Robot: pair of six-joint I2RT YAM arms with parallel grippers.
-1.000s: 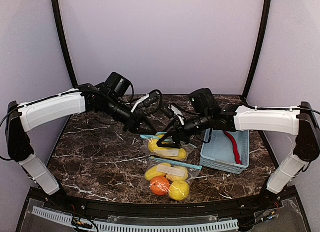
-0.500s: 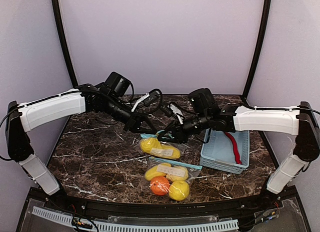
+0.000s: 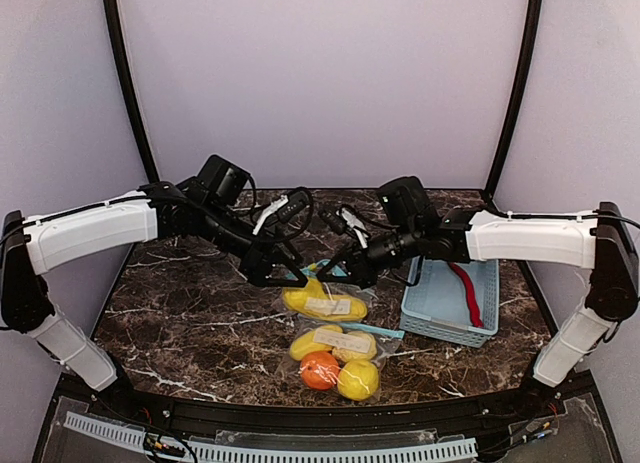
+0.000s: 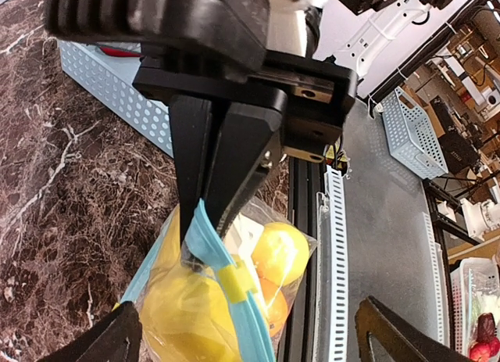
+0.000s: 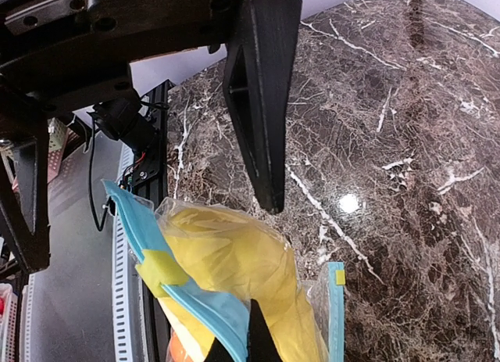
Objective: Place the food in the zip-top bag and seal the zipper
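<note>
your left claw (image 3: 284, 275) gaped open mid-frame, your right claw (image 4: 203, 220) pinched the zip-top bag (image 4: 178, 313) by its blue zipper (image 4: 209, 252)

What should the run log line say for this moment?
left gripper: open | right gripper: shut on zipper of zip-top bag | red chili: in basket

The dark brown marble table (image 3: 180, 313) lay bare across its left half, with wide room to pass there. In the middle a clear zip-top bag of yellow food (image 3: 322, 305) and, close before it, a second clear bag (image 3: 335, 361) of orange and yellow fruit blocked the way. The pale blue slatted plastic basket (image 3: 440, 328) stood just beside them on the right, leaving only a narrow strip. Over the far bag the spread left gripper (image 3: 285, 276) and the right gripper (image 3: 335, 276), pinched on its blue zipper strip, crowded together.
</note>
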